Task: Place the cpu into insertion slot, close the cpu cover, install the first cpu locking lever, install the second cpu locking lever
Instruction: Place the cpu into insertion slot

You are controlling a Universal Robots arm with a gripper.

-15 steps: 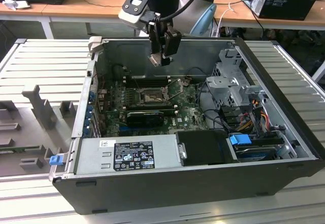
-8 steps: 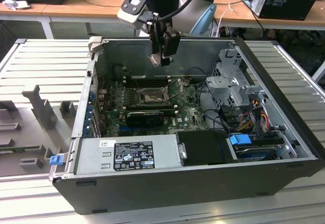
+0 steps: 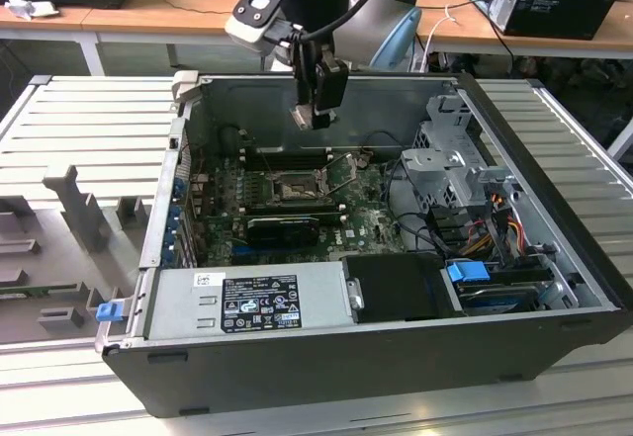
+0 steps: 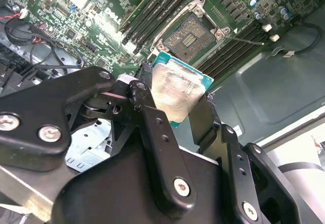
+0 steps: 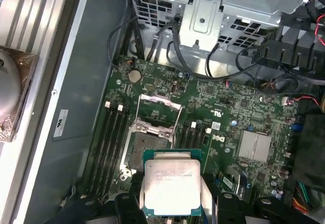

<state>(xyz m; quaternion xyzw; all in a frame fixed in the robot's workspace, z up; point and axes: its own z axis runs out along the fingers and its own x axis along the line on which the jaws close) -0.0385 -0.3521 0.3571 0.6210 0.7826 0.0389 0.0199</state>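
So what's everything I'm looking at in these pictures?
computer case: one, black and grey, lying open on the ribbed table
ribbed table: one, pale grey, under the case
motherboard: one, green, on the case floor
insertion slot: one, black, mid-board, empty
cpu cover: one, grey metal, open at the slot's edge
memory slots: several, black, either side of the slot
power supply: one, silver, inside the case's near wall
drive cage: one, grey metal, exterior view's right
cpu: one, silver on green, held above the board
gripper: one, black, shut on the cpu
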